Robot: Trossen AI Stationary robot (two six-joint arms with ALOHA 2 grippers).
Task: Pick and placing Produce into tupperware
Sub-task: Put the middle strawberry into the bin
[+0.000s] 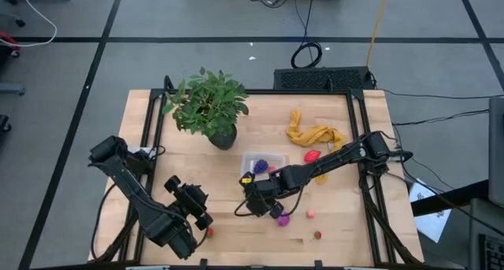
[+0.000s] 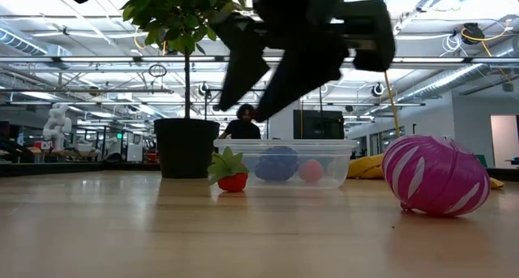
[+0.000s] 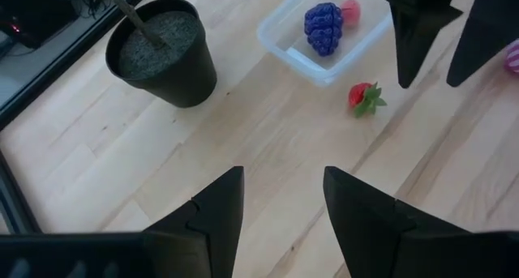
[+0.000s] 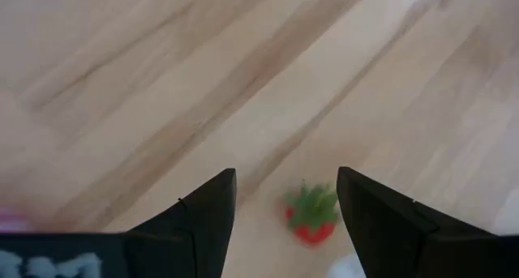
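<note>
No legible writing in any view; counter (image 1: 331, 223) was pale wood planking on grey floor with black lines. Right pincer (image 4: 284, 217) hung spread and empty above a strawberry (image 4: 311, 220) lying just beside the tupperware (image 1: 263, 165); left pincer (image 3: 280, 205) waited spread near the counter's front-left. Left wrist view showed a blue-purple bumpy fruit (image 3: 323, 28) and pink one (image 3: 350, 10) inside; low view showed a person (image 2: 243, 122) and striped magenta fruit (image 2: 436, 175).

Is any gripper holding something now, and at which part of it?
Nothing is held. The right gripper is open above a strawberry; the left gripper is empty.
</note>
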